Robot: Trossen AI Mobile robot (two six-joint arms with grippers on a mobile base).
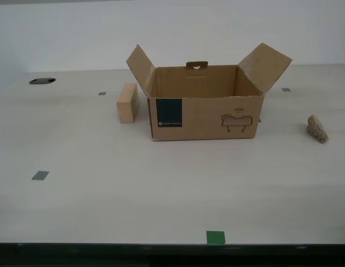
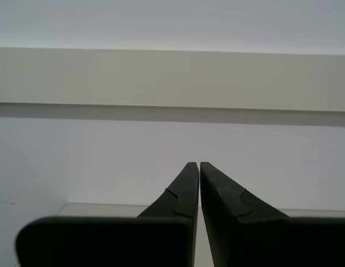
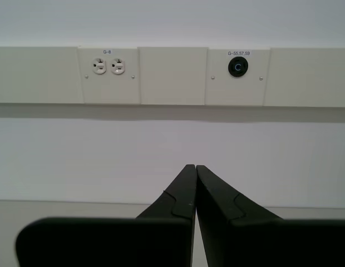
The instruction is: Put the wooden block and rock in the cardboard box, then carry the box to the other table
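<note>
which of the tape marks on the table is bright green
The green tape mark at the table's near edge, in front of the cardboard box. The other squares, like the grey one, look dull grey.

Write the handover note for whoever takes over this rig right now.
End effectors: my first end effector and my second end effector are both shut and empty, facing the wall, out of the exterior view.
Things: the cardboard box stands open on the table, flaps up. The wooden block stands on the table toward the exterior view's left of the box. The rock lies well off toward the exterior view's right.
Done: nothing yet.
Left: block and rock into the box, then carry the box to the other table, which is not in view.
</note>
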